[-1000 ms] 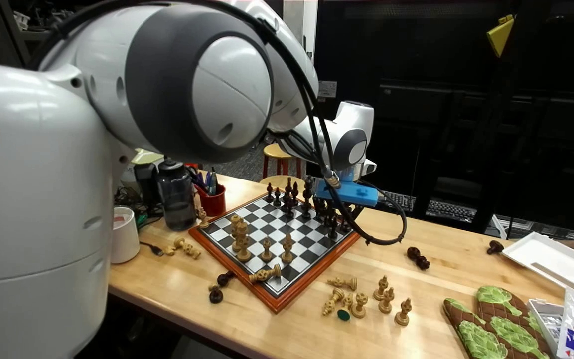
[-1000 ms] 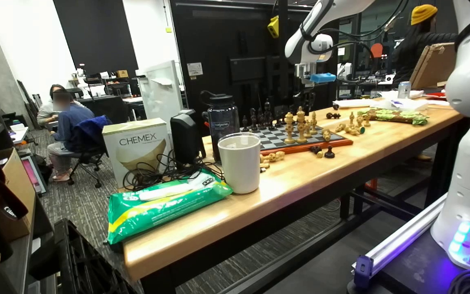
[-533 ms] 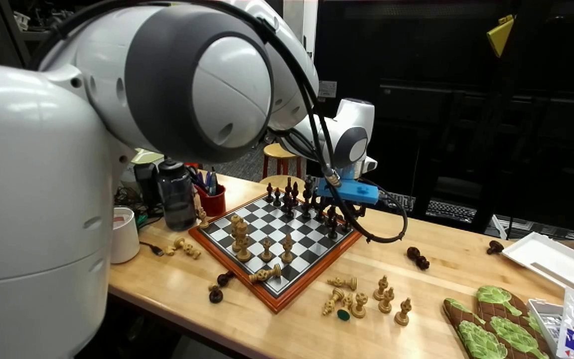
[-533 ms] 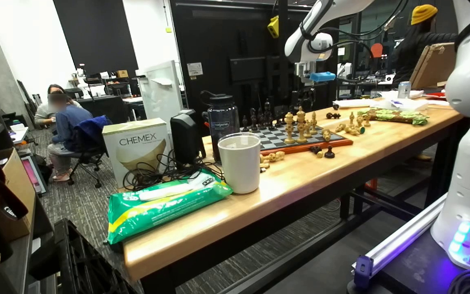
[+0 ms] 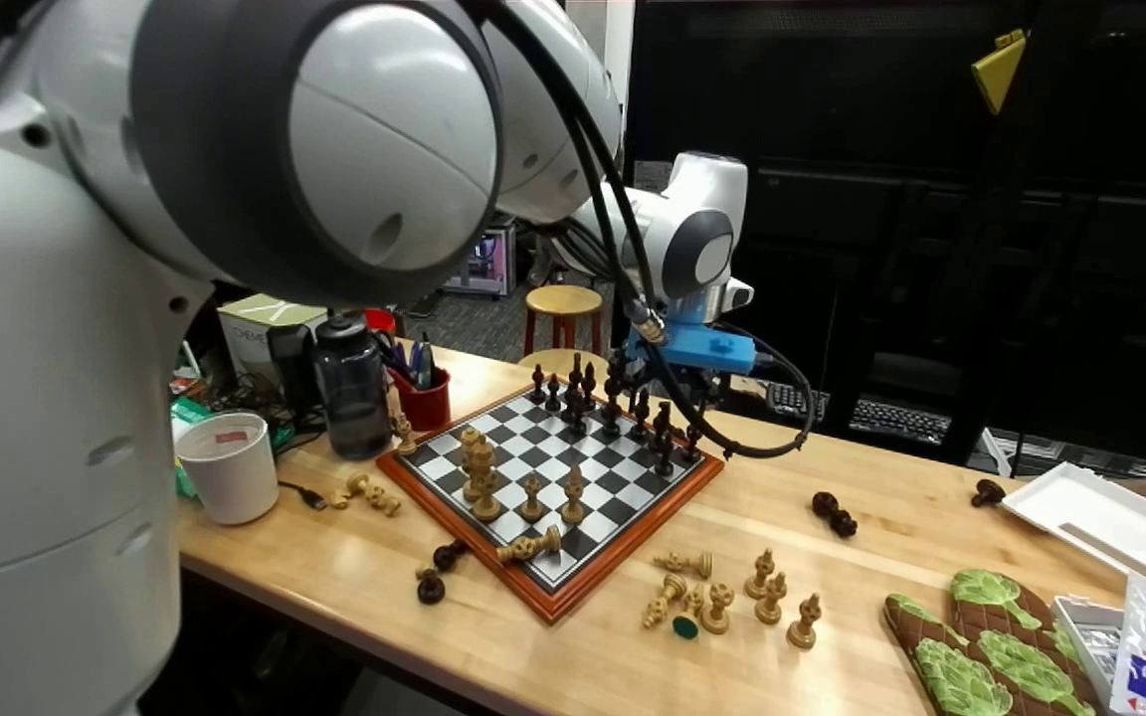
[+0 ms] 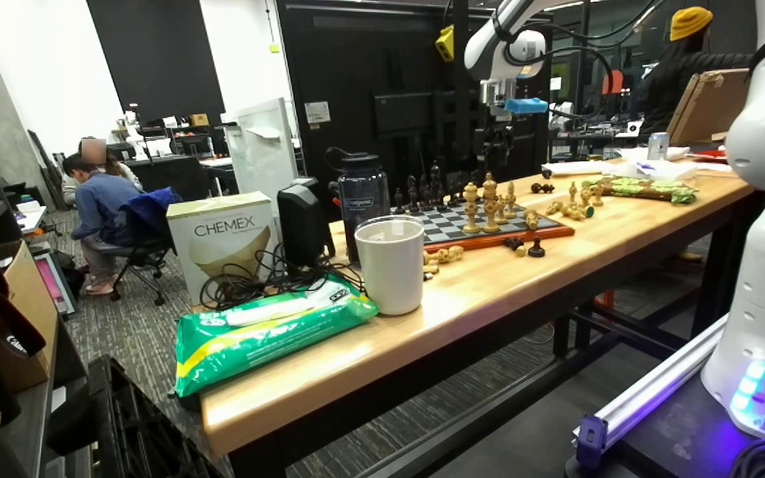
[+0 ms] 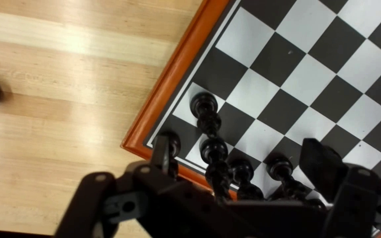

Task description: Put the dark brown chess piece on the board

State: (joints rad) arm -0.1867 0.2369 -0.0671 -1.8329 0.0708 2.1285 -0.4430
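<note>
The board (image 5: 533, 457), checkered with a reddish wooden frame, lies on the table. Several dark brown chess pieces (image 5: 664, 455) stand along its far side; which one the task means I cannot tell. My gripper (image 7: 236, 148) is above that side, open, its fingers (image 7: 321, 162) spread wide. Between and below them, dark pieces (image 7: 209, 120) stand on squares near the board's corner, and none appears gripped. In an exterior view the gripper (image 6: 497, 143) hangs above the pieces. More dark pieces lie on the table: one to the right of the board (image 5: 835, 514), another (image 5: 431, 587) in front.
Light brown pieces (image 5: 482, 477) stand on the board; others (image 5: 717, 609) lie or stand in front of it. A bottle (image 5: 349, 398), red pen cup (image 5: 426, 406) and white cup (image 5: 235, 472) are on the left. Patterned mitts (image 5: 996, 646) and a white tray (image 5: 1110, 527) sit on the right.
My gripper has risen from the board's far corner, its jaws now spread. The dark pieces there stay standing and show more plainly beneath it. The upper arm has shifted left in an exterior view.
</note>
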